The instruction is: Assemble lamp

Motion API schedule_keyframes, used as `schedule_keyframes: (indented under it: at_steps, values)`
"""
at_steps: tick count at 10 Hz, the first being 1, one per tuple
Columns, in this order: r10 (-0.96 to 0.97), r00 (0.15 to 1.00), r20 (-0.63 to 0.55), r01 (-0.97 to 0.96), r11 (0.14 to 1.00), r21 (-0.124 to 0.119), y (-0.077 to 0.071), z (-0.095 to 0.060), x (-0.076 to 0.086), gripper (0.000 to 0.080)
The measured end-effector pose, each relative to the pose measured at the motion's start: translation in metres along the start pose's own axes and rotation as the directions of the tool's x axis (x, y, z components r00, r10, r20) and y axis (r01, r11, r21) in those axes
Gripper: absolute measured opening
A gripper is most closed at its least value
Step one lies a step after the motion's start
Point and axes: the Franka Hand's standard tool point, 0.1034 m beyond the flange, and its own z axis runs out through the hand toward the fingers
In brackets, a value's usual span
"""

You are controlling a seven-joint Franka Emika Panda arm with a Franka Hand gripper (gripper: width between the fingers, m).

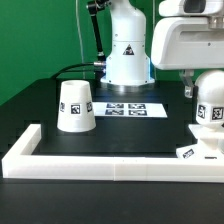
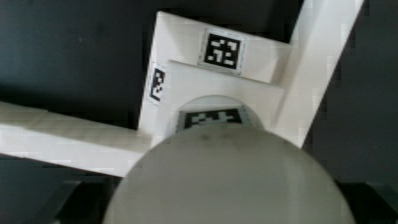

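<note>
My gripper (image 1: 207,86) is shut on the white bulb (image 1: 210,100) at the exterior view's right, with a dark finger (image 1: 188,88) beside its round head. The bulb hangs stem down over the flat angular base (image 1: 192,152); I cannot tell whether they touch. In the wrist view the bulb's head (image 2: 222,170) fills the foreground between the dark fingers (image 2: 79,200), and its tagged stem points at the base (image 2: 210,55). My gripper (image 2: 222,208) shows on both sides of the head. The cone shade (image 1: 76,106) stands upright at the left, apart.
A long white rail border (image 1: 100,160) runs along the front and up the left side; it also shows in the wrist view (image 2: 54,135). The marker board (image 1: 133,108) lies mid-table in front of the robot's pedestal (image 1: 127,60).
</note>
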Motion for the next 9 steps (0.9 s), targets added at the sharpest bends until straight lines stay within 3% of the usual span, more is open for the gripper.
schedule_keyframes:
  at_steps: [3,5,6,7,9]
  values:
    - [0.201,0.980,0.001,-0.201,0.980,0.003,0.0000,0.0003,-0.0003,0.0579]
    - [0.434,0.901,0.014,-0.434,0.900,0.030,0.0010,0.0008,-0.0008,0.0579]
    - [0.577,0.816,0.035,-0.578,0.815,0.048,0.0015,0.0009,-0.0013,0.0579]
    - [0.682,0.729,0.055,-0.685,0.727,0.057,0.0019,0.0012,-0.0017,0.0579]
    - [0.742,0.668,0.059,-0.744,0.665,0.055,0.0019,0.0016,-0.0016,0.0579]
